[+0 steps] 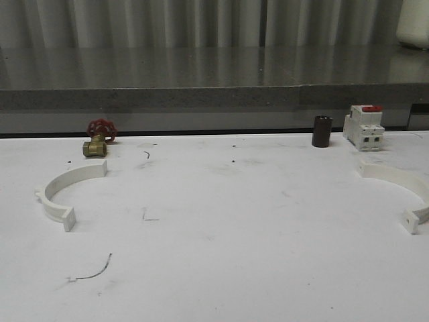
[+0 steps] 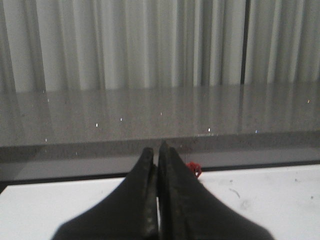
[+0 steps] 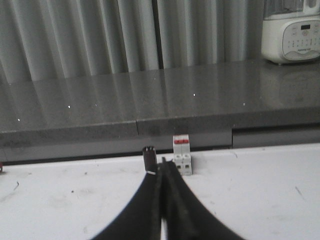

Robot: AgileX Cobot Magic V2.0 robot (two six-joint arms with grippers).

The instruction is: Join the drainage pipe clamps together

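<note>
Left hand (image 2: 158, 155) closed, valve (image 2: 194, 169) just beyond its tips.

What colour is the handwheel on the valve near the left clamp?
Red, on the brass valve; the front view shows it best.

Bare table (image 1: 221, 228) lies between the clamps; valve (image 1: 98, 139), dark cylinder (image 1: 322, 131) and breaker (image 1: 364, 127) crowd the far edge.

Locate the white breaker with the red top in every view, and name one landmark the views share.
Front view: breaker at the table's far right, beside the dark cylinder.
Left wrist view: not in it.
Right wrist view: breaker just beyond the shut right gripper.
Shared landmark: grey counter behind the table.
</note>
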